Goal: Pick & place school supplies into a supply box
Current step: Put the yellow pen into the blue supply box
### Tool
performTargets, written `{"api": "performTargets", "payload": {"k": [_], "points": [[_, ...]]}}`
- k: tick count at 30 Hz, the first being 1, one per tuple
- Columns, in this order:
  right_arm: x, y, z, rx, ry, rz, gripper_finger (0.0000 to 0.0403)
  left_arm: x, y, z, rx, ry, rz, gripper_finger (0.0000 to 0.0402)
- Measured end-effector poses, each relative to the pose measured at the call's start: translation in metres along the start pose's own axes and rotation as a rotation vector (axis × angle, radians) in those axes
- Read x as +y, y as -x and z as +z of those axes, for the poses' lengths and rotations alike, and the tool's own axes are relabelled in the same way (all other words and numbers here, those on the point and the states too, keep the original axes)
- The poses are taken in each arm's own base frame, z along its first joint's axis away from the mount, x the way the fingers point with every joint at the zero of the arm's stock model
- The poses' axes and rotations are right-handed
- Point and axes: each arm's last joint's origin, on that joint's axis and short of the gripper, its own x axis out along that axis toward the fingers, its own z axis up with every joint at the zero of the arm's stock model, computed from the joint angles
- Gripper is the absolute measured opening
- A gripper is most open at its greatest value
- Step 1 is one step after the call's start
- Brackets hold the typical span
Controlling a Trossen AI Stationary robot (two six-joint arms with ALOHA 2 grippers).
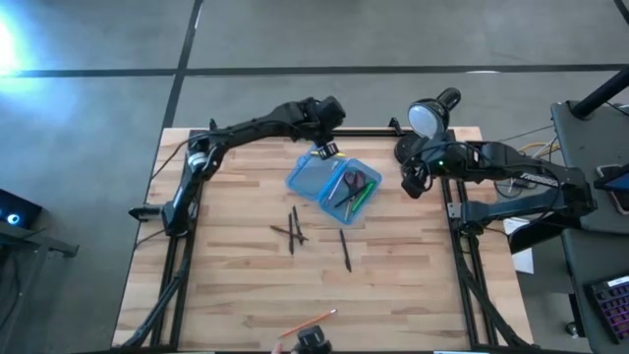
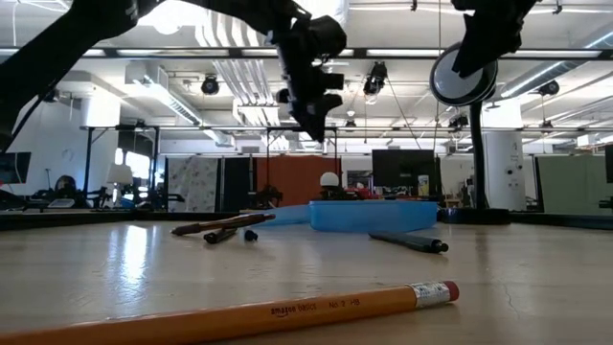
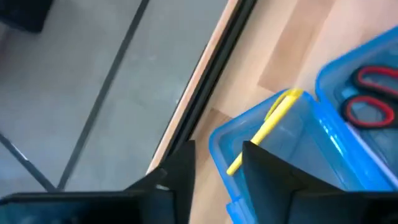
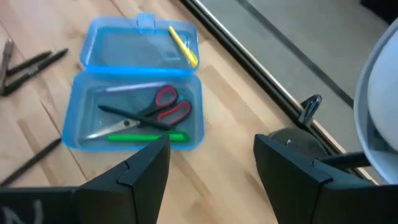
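Observation:
The supply box (image 1: 334, 185) lies open on the table, a translucent blue case with two halves. One half holds red-handled scissors (image 4: 165, 106), a green pen (image 4: 146, 137), a dark pen and a pale pen. The other half holds a yellow pen (image 3: 267, 127), which lies near a corner and also shows in the right wrist view (image 4: 183, 45). My left gripper (image 3: 217, 165) is open and empty, above the box's far corner (image 1: 324, 149). My right gripper (image 4: 211, 174) is open and empty, to the right of the box (image 1: 413, 182).
Several dark pens (image 1: 292, 231) and one more (image 1: 345, 251) lie on the table near the box. An orange pencil (image 2: 239, 316) lies at the near edge. A black desk lamp (image 1: 432, 110) stands at the far right, its base (image 4: 292, 140) close to my right gripper.

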Motion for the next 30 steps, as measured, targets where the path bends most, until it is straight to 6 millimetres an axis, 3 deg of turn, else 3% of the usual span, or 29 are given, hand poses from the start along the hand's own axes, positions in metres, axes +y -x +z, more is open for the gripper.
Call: {"api": "performTargets", "payload": {"k": [4, 9, 20, 25, 30], "points": [[0.0, 0.0, 0.004, -0.034, -0.04, 0.009, 0.0224, 0.004, -0.013, -0.004, -0.009, -0.098, -0.05, 0.0168], [0.0, -0.001, 0.007, -0.056, -0.129, 0.013, 0.0224, 0.005, -0.036, -0.014, -0.096, -0.197, -0.36, 0.0184], [-0.008, -0.012, 0.013, -0.049, -0.23, -0.038, 0.0224, 0.021, -0.089, -0.051, -0.112, -0.226, -0.396, 0.0185], [-0.01, -0.02, 0.015, -0.03, -0.261, -0.061, 0.0224, 0.027, -0.101, -0.057, -0.16, -0.193, -0.434, 0.0185], [-0.011, -0.026, 0.017, -0.008, -0.267, -0.068, 0.0224, 0.02, -0.117, -0.06, -0.14, -0.19, -0.471, 0.0185]]}}
